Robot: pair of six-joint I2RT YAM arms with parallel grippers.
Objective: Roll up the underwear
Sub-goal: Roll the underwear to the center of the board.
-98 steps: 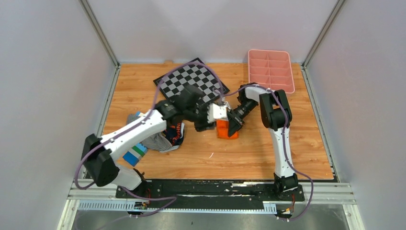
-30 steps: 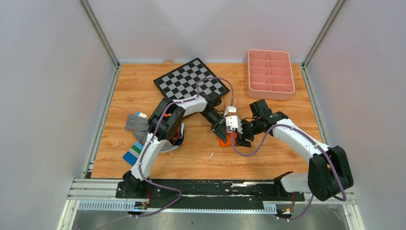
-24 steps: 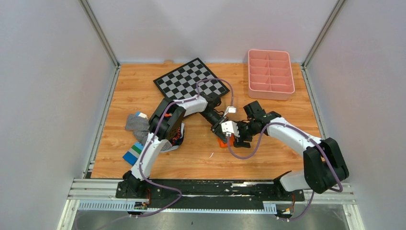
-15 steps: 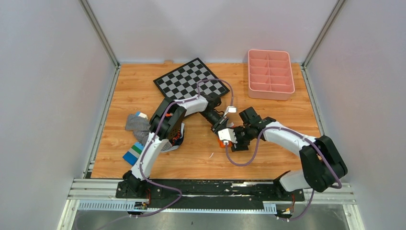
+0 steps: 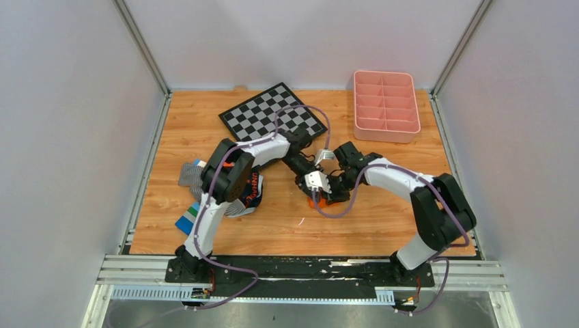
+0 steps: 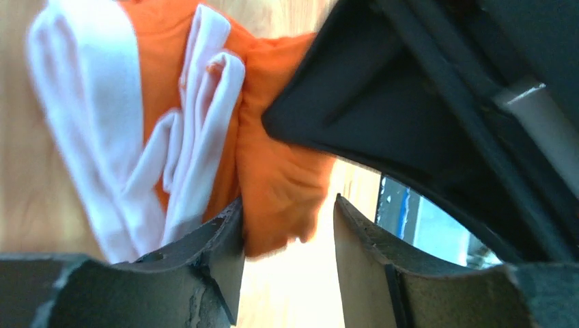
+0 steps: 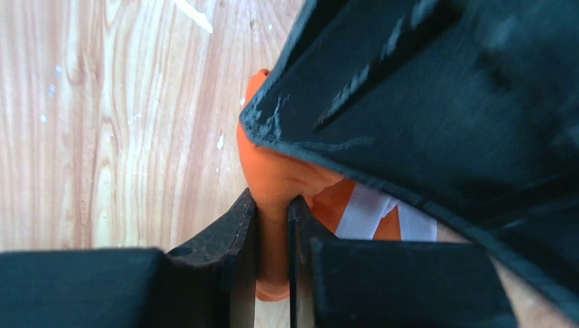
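The orange underwear (image 5: 315, 203) lies bunched on the wooden table (image 5: 382, 219), mostly hidden under both grippers. In the left wrist view its orange fabric with white trim bands (image 6: 177, 130) hangs against my left gripper (image 6: 287, 229). That gripper's jaws stand apart, and the cloth touches only one finger (image 6: 225, 232). My right gripper (image 7: 273, 212) is shut on a fold of the orange fabric (image 7: 273, 171) just above the table. In the top view the left gripper (image 5: 306, 190) and right gripper (image 5: 330, 194) meet over the bundle.
A checkerboard (image 5: 272, 115) lies at the back centre. A pink compartment tray (image 5: 386, 102) stands at the back right. A navy pair (image 5: 251, 191), a striped garment (image 5: 196, 176) and a blue-green folded item (image 5: 191, 219) lie to the left under the left arm.
My right gripper has turned at the orange bundle and has it pinched. The left gripper has come down and slightly toward the near side beside it.
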